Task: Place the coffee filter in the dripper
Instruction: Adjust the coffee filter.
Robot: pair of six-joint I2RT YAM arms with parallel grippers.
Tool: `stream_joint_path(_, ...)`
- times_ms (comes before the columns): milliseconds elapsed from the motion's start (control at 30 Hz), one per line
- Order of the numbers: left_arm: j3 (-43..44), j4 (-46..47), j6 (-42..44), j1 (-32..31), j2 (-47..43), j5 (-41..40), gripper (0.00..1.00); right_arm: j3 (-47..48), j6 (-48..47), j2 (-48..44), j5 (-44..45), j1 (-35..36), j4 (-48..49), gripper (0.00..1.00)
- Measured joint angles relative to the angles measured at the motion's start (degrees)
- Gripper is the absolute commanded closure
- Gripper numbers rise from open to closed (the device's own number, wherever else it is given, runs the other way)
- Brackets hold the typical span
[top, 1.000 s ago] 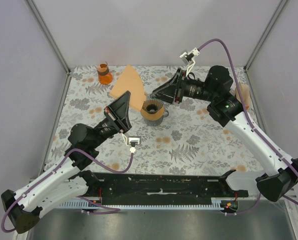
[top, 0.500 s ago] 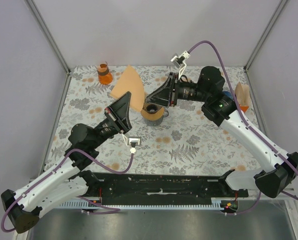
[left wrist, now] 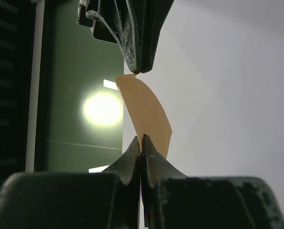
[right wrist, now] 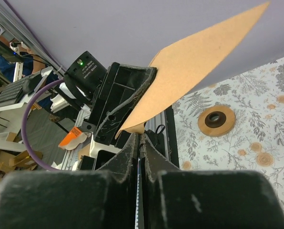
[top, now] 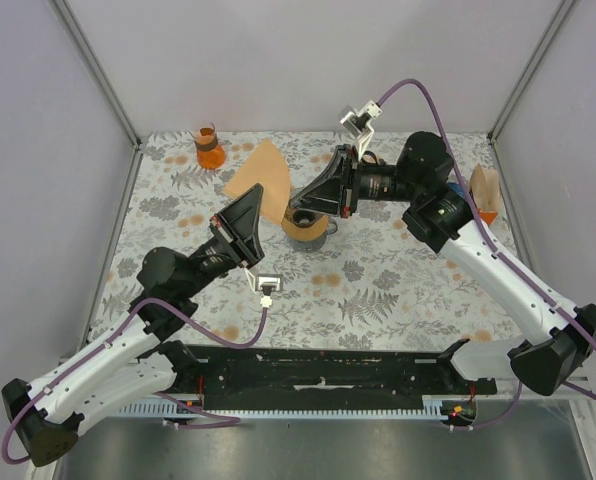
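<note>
Filter status, top view: coffee filter (top: 260,175) aloft over floral table (top: 398,290), spread as flat tan fan, wide curved edge toward right gripper. Held from two sides. Left gripper (top: 258,200) clamped on lower left edge of paper; in left wrist view, own fingertips (left wrist: 130,160) pressed together, thin tan sheet rising from seam between them. Right gripper (top: 298,203) likewise closed on paper at opposite corner; in right wrist view, own fingers (right wrist: 125,157) shut with pointed tan tip caught at their ends, rest of sheet slanting up and away toward left arm's jaws. Both pincers gripping same filter, tips near each other. Dripper (top: 306,233) upright on table just below right gripper, partly covered by it, apart from paper; filter not yet in it. Orange beaker (top: 209,150) at back left, well apart. Tan packet (top: 486,188) at right edge beside right arm; contents not discernible.
</note>
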Motion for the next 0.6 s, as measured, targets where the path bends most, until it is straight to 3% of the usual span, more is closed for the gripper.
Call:
stream_joint_path(333,0.0,-1.1,0.0,0.0,-0.1,0.0,0.98,0.6,0.2,0.0,-0.6,0.0,0.6,0.99)
stream_joint_path(600,0.0,-1.7,0.0,-0.3,-0.5,-0.2,0.98,1.4,0.3,0.1,-2.3,-0.3,0.8,0.41)
